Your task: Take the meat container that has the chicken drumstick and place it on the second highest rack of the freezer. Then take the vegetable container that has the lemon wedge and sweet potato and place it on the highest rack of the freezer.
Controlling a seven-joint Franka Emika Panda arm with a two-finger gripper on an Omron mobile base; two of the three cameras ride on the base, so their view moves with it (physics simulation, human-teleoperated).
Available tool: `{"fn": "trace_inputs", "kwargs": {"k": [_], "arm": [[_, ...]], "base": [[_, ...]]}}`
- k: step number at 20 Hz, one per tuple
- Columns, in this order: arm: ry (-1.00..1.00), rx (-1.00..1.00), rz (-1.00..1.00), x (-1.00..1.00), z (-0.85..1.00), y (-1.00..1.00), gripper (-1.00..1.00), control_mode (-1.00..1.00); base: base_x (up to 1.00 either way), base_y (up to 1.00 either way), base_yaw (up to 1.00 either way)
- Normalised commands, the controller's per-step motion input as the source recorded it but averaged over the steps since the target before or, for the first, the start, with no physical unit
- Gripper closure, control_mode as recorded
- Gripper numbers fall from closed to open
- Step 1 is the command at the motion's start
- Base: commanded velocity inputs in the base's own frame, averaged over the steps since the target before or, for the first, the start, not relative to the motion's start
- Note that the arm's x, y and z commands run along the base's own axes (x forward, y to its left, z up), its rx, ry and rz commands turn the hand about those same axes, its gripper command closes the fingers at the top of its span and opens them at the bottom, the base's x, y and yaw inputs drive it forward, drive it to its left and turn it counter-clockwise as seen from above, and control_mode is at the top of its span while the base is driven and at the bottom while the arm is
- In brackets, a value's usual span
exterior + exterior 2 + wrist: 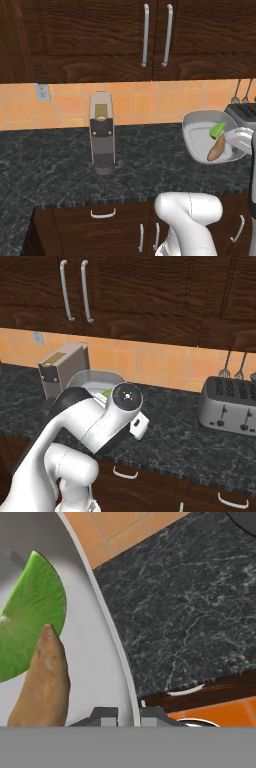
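The hand [124, 716] is seen pinching the rim of the vegetable container [107, 637], one finger on each side of the thin wall, with the jaws pressed nearly together. The container is held clear of the worktop [50, 165] and roughly level, its open face turned upward. Inside it, the sweet potato [42, 682] lies against the green lemon wedge [30, 619]; both are touching the container floor.

The second part of the task is judged to be in progress: the vegetable container has been picked up but not yet placed on the highest rack. Neither the freezer nor the meat container is identified here, so completion of the first part cannot be confirmed; it is probably done, given that the second container is already in hand.

Taking the container as landmark: the coffee machine [102, 132] stands on the worktop to its left in the left base view, well apart. The toaster [229, 403] stands just behind it, near the tiled wall [140, 102]. Wall cabinets [125, 35] hang above. Tipping the container is considered a spill risk for the loose contents.
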Motion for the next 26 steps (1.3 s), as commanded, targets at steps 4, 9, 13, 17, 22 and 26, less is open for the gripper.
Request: {"fn": "trace_inputs", "kwargs": {"k": [4,9,13,17,22,26], "arm": [[0.00,0.00,0.00,0.00,0.00,0.00,1.00,1.00],[0.00,0.00,0.00,0.00,0.00,0.00,1.00,1.00],[0.00,0.00,0.00,0.00,0.00,0.00,1.00,1.00],[0.00,0.00,0.00,0.00,0.00,0.00,1.00,1.00],[0.00,0.00,0.00,0.00,0.00,0.00,1.00,1.00],[0.00,0.00,0.00,0.00,0.00,0.00,1.00,1.00]], "base": [[-0.23,-0.12,-0.13],[-0.68,0.00,-0.65],[-0.64,-0.20,-0.66],[-0.30,-0.19,-0.75],[0.00,0.00,-0.94],[0.00,-0.07,-0.92]]}}
